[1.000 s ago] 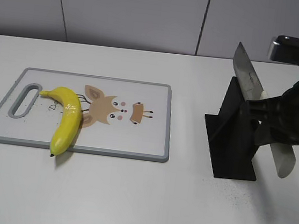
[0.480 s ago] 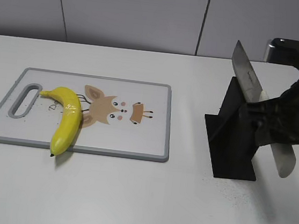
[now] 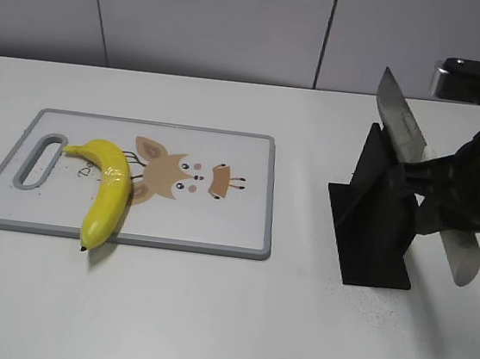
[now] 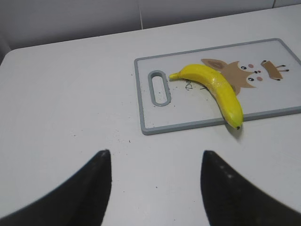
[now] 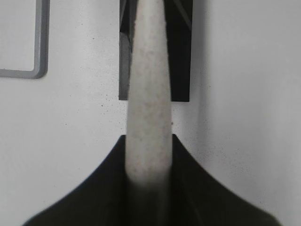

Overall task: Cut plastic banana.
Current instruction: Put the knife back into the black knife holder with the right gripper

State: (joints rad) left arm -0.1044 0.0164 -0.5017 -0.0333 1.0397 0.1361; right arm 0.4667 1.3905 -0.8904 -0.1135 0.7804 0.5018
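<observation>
One black knife stand (image 3: 373,214) is seen on the right side of the white worktop (image 3: 207,314). One knife with a shiny grey blade and a pale handle (image 3: 402,129) is seen slanting above it, blade pointing up and away over the stand's top, handle end low and to the right. Whether the blade touches the stand cannot be told.

One glossy yellow curved plastic banana (image 3: 107,190) is seen, whole, with a short stem and a small dark tip. It is laid on one white cutting board with a grey rim and a cartoon deer picture (image 3: 218,220). The stem is found beside the board's handle hole, and the dark tip sticks out a little over the board's near edge.

Two tools are counted. The right tool (image 3: 434,189) is closed around the knife handle, as seen in the right wrist view, where the pale handle (image 5: 148,117) is pinched between the dark fingers (image 5: 197,188). The banana is kept well apart from this tool, far over on the left.

The left tool (image 4: 155,188) is held wide open with nothing in it. The banana (image 4: 216,92) is seen ahead of it and to the right, well apart from the fingers (image 4: 89,188).
</observation>
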